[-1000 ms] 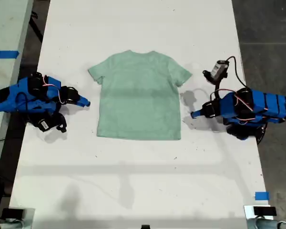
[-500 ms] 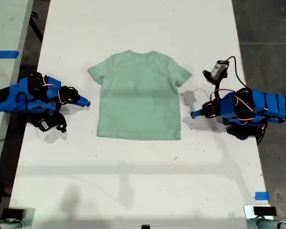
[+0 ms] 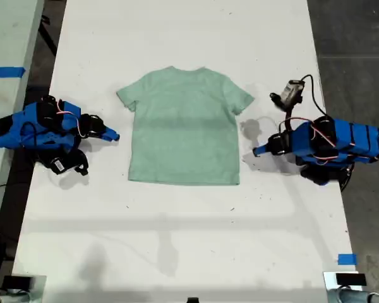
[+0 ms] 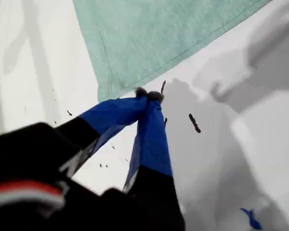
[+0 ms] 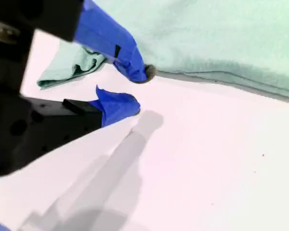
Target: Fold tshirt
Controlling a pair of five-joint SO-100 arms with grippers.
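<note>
1. The t-shirt (image 3: 183,126) is seen spread flat and face-up in the middle of the white tabletop (image 3: 177,240), with its neck toward the far edge and its hem toward the near edge in the exterior view.
2. Both short sleeves are spread out to the sides, and no part of the body is folded over.
3. The first claw (image 3: 256,151) is found at the exterior view's right, low over the tabletop and just beside the shirt's side edge, without touching the cloth.
4. In the first wrist view the first claw (image 4: 149,95) is shown with its blue tips pressed together on nothing, just off a hem corner of the t-shirt (image 4: 149,38).
5. The second claw (image 3: 115,136) is seen at the exterior view's left, near the shirt's other side edge and apart from it.
6. In the second wrist view the second claw (image 5: 137,89) is shown with its tips a little apart and empty, close to the edge of the t-shirt (image 5: 221,33) below one sleeve (image 5: 70,67).
7. A scrap of blue tape (image 3: 346,259) is seen stuck near the tabletop's near corner at the exterior view's right.
</note>
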